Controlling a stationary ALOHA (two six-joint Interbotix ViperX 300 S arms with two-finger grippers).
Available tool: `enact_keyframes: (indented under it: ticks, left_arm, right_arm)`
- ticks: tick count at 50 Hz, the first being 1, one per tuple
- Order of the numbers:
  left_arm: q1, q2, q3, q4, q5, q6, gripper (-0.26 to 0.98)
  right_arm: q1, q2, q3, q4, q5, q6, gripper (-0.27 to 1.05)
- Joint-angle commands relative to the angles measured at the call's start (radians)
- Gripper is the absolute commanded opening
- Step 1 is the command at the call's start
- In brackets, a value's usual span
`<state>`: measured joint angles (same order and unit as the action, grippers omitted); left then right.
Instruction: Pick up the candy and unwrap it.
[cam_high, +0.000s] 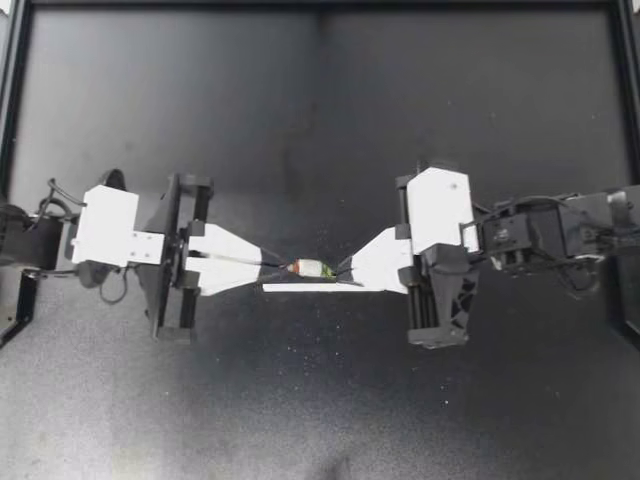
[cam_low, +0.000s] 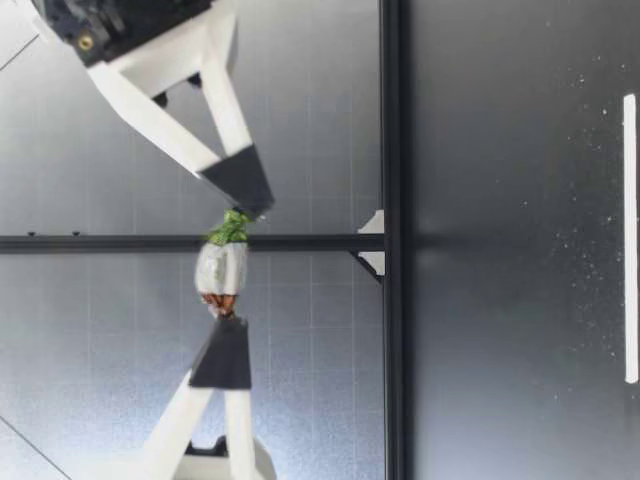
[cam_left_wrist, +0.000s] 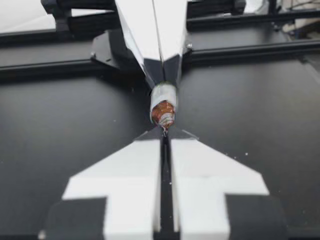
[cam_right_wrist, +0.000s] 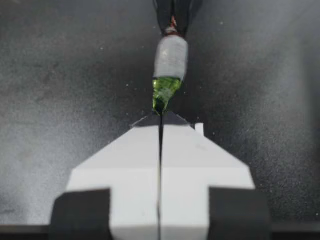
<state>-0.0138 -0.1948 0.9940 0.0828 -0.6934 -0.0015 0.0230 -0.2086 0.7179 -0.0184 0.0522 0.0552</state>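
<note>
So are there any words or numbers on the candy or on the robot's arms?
None can be read. The candy shows only a silver wrapper with a green end and a brownish end, no letters. The left gripper and right gripper are plain white and black; the table bears no print.

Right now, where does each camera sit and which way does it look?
Top view: above the table, looking straight down; both arms, left gripper and right gripper pinching the candy.
Low view: table height, looking across; both grippers' fingers, candy held off the table.
Left wrist view: on my left wrist, along its fingers toward the candy's brown end.
Right wrist view: on my right wrist, facing the green end.
Both wrist views share the candy and the opposite gripper.
</note>
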Motion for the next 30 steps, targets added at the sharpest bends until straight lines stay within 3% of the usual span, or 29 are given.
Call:
enact_keyframes:
  ticks: [1,30]
  left_arm:
    - [0.003,-0.029,-0.005,-0.003,-0.005,-0.002,-0.20]
    - [0.002,-0.038,0.014,-0.003,0.000,-0.025,-0.20]
  right_arm:
    - [-0.002,-0.031,-0.003,0.000,-0.002,0.002,-0.23]
    - [-0.017,-0.040,0.012,0.000,-0.002,-0.002,-0.23]
